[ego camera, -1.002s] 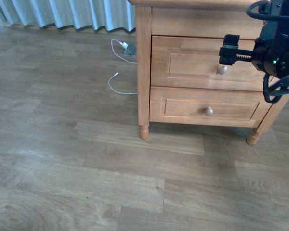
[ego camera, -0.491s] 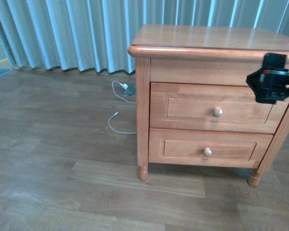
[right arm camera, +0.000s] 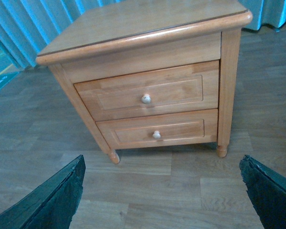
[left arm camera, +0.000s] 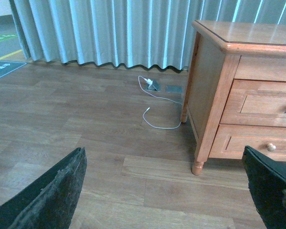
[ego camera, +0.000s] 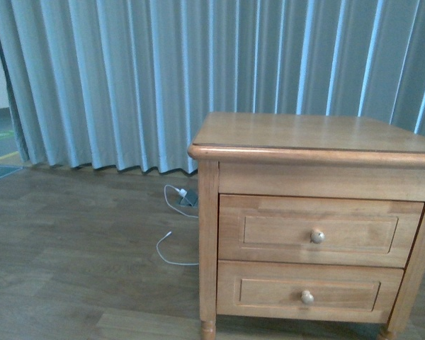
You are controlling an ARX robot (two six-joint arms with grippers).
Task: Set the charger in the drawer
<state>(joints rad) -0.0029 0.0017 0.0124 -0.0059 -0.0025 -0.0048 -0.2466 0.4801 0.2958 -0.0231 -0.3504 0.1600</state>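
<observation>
The charger is out of view in every frame. The drawer (ego camera: 319, 230) is the upper, taller one of a light-brown wooden nightstand (ego camera: 312, 134); it is shut, with a round pale knob (ego camera: 317, 236). It also shows in the right wrist view as the drawer (right arm camera: 148, 90), and at the frame edge in the left wrist view as the drawer (left arm camera: 264, 102). My left gripper (left arm camera: 163, 157) hangs open over bare floor, off to the side of the nightstand. Facing the nightstand's front from a distance, my right gripper (right arm camera: 162, 160) is open and holds nothing. Neither arm appears in the front view.
A shorter lower drawer (ego camera: 308, 294) sits under the upper one. A white plug (ego camera: 183, 193) with a long thin white cable (ego camera: 166, 251) lies on the wooden floor beside the nightstand. Pale pleated curtains (ego camera: 127, 78) hang behind.
The front view has swung upward, so the nightstand sits lower in frame and the curtains fill the top. The right gripper, earlier in front of the upper drawer, has left that view.
</observation>
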